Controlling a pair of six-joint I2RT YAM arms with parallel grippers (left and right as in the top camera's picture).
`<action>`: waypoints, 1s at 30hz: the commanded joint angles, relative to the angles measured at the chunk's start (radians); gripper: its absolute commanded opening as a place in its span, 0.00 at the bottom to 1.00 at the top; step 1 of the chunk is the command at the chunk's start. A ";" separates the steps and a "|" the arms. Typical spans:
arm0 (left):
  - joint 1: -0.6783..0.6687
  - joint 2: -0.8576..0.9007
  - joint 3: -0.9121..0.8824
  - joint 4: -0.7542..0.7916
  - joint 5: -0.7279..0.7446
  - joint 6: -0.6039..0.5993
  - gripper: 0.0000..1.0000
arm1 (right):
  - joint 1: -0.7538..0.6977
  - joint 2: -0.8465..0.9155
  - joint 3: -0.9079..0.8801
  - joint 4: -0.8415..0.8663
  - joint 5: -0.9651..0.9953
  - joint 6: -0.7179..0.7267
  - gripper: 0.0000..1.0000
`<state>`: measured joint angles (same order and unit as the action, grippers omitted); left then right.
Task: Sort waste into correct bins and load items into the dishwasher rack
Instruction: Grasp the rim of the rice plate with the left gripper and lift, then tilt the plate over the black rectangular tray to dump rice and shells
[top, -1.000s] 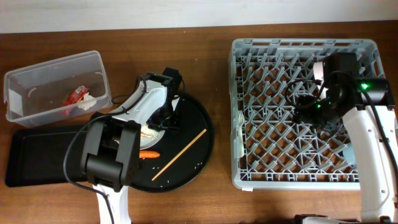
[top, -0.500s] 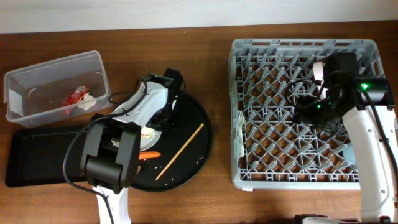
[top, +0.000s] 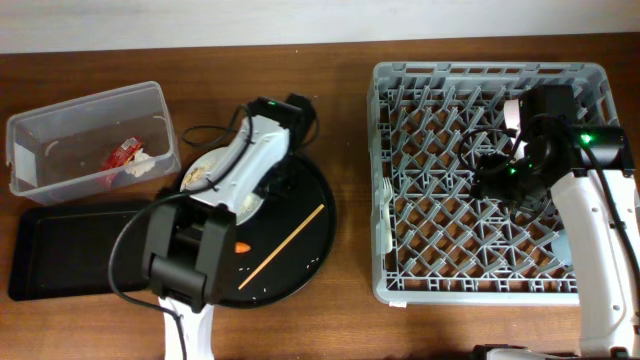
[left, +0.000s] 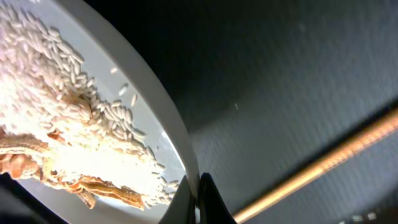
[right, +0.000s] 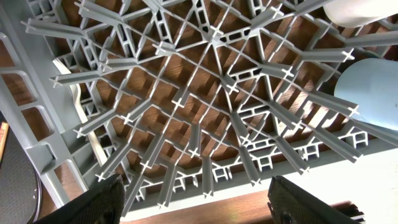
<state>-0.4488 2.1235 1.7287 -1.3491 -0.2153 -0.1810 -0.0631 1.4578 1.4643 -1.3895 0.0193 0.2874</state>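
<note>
Over the tray's (top: 305, 265) upper-left rim, clamps left gripper (left: 198, 196) on plate (top: 205, 176) edge. Now lies farther up-left, nearer bin (top: 85, 103), than a second ago, rice (left: 68, 118) aboard, chopstick (top: 285, 247) left behind. Suggests dumping scraps next. Holds right gripper (right: 199, 193) spread, empty, over rack (top: 490, 70). Shows no legible writing or brand.

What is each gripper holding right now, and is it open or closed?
Left gripper: closed on the rim of the white plate.
Right gripper: open, empty, above the dishwasher rack.
</note>
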 joint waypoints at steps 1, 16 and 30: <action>-0.021 0.008 0.027 -0.052 -0.070 -0.084 0.00 | -0.004 -0.003 0.011 -0.003 0.017 0.000 0.77; 0.143 -0.240 0.026 -0.181 -0.044 -0.225 0.00 | -0.004 -0.003 0.011 -0.010 0.020 0.000 0.77; 0.537 -0.377 0.006 -0.145 0.156 -0.017 0.00 | -0.004 -0.003 0.011 -0.013 0.020 0.000 0.77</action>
<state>0.0338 1.7695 1.7367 -1.5063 -0.1020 -0.2626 -0.0631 1.4578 1.4643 -1.4002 0.0227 0.2871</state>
